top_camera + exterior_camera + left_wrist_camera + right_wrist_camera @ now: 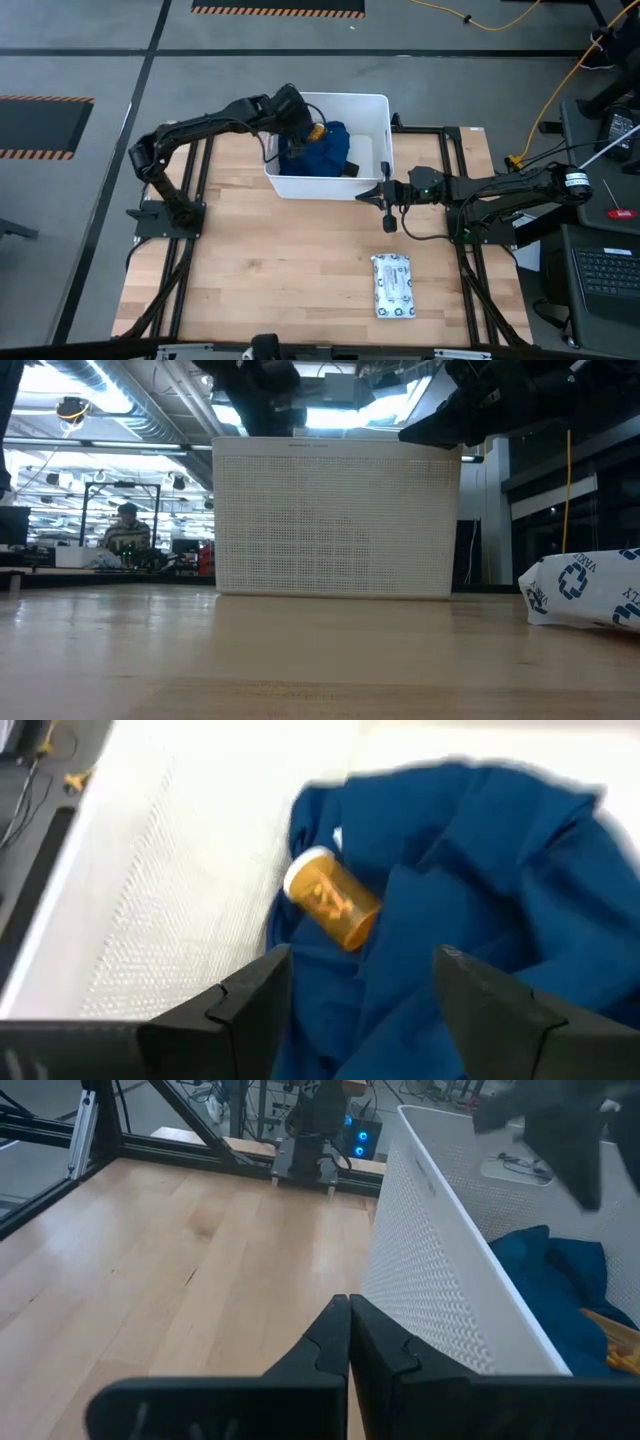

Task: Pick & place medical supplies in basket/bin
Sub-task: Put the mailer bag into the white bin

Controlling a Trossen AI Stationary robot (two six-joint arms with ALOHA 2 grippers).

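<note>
The white tub [375, 108] stands at the table's far middle. Inside it lies the dark blue cloth [318, 152], bunched up. The white-capped orange bottle [332, 901] rests on its side on the cloth. A small black thing [352, 167], perhaps the black cylinder, sits at the cloth's right edge. My left gripper [362, 990] hovers open inside the tub, just above cloth and bottle. My right gripper [348, 1330] is shut and hangs outside the tub's near right corner [384, 190]. The white-grey printed packet [393, 286] lies flat on the table, near right.
The tub's tall perforated wall [440, 1270] rises close beside my right gripper. In the low view the tub [335, 520] fills the middle and the packet [585, 590] lies at the right. Bare wood [270, 260] stretches left of the packet. A person sits far behind the table.
</note>
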